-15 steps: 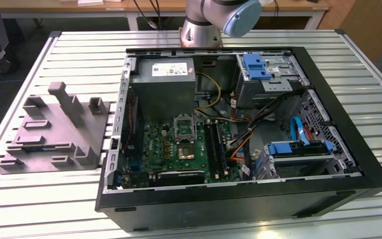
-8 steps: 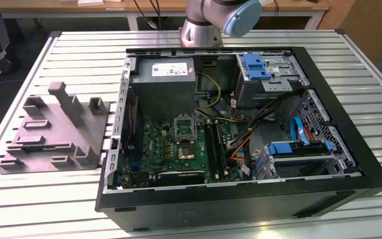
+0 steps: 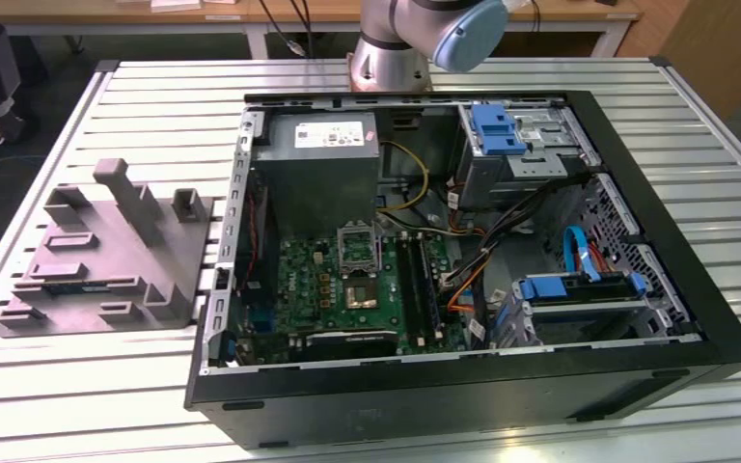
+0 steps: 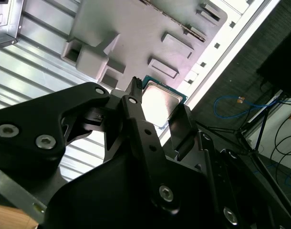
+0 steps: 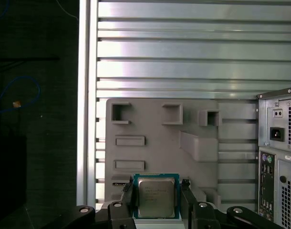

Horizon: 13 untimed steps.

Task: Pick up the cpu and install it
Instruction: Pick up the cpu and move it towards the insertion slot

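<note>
Metal glints off the cpu (image 5: pixel 156 198), which is clamped in the gripper (image 5: pixel 157 188): the two black fingers (image 5: pixel 127 194) have closed in on opposite edges of the chip, open no wider than the chip itself. In both wrist views it hangs well above the grey moulded tray (image 5: pixel 155 124), over one edge of it. The open computer case (image 3: pixel 474 241) stands just beside the tray, to the exterior view's right of it, on the same slatted table (image 3: pixel 88 405).
</note>
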{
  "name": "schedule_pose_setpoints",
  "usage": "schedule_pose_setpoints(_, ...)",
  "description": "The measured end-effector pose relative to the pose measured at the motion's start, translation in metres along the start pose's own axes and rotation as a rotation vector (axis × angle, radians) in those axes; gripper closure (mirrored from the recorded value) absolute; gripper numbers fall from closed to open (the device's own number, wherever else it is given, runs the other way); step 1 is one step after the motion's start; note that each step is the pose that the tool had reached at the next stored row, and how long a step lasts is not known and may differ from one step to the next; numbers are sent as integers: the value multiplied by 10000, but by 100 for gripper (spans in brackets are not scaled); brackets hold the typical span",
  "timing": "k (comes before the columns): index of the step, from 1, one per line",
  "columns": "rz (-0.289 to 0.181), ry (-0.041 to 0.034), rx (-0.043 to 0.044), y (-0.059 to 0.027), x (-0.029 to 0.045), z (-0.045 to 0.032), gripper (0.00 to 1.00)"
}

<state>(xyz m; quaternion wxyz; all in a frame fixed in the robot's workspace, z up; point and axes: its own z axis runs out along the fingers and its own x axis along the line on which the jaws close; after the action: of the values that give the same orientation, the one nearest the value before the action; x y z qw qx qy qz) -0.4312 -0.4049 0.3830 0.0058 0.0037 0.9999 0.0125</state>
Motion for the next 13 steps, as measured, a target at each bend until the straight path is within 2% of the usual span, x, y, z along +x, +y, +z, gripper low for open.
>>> schedule_pose_setpoints(13,0,0,0,0,-42,1,53)
